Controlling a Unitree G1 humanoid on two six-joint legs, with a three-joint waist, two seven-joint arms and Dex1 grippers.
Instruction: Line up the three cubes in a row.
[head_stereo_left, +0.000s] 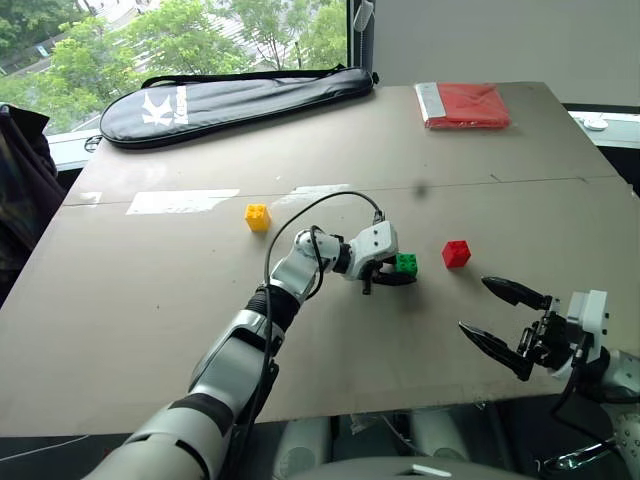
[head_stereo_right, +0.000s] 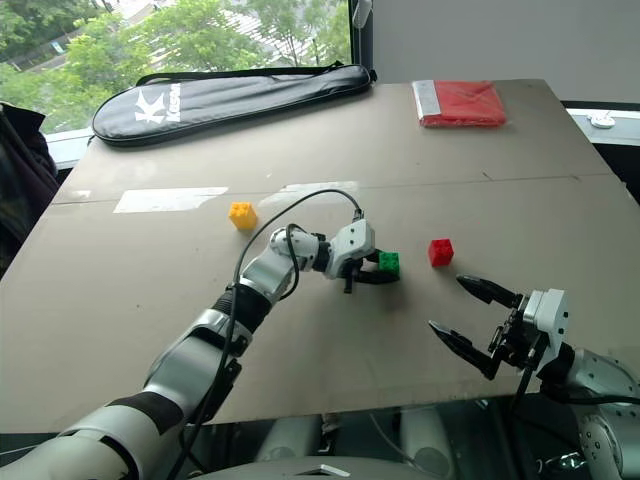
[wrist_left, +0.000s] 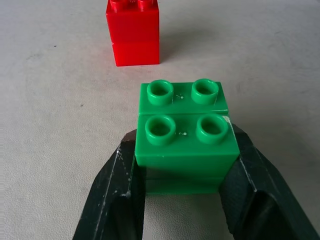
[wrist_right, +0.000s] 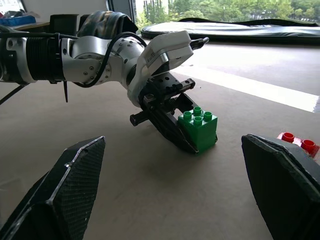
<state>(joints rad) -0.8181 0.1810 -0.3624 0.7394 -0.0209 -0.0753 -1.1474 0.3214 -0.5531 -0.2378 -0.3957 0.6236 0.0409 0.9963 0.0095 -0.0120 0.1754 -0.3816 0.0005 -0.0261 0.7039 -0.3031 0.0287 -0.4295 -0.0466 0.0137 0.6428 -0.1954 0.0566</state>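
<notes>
Left gripper: the left gripper is clenched on the green cube, one black finger pressed to each side, studs up, the cube low over or on the bench; contact with the surface I cannot tell.
Right gripper: the right gripper hangs near the front edge with its jaws spread wide and nothing between them.
Red cube: the red cube sits just beyond the green one, straight ahead along the left gripper's pointing line, close but apart.
Yellow cube: the yellow cube lies well off on the other side, slightly farther back on the bench.
Key relation: green lies between yellow and red, much nearer red.
Judgement: the row probably forms around red; the yellow cube remains the outlier, and the left arm is nearer to it.
</notes>
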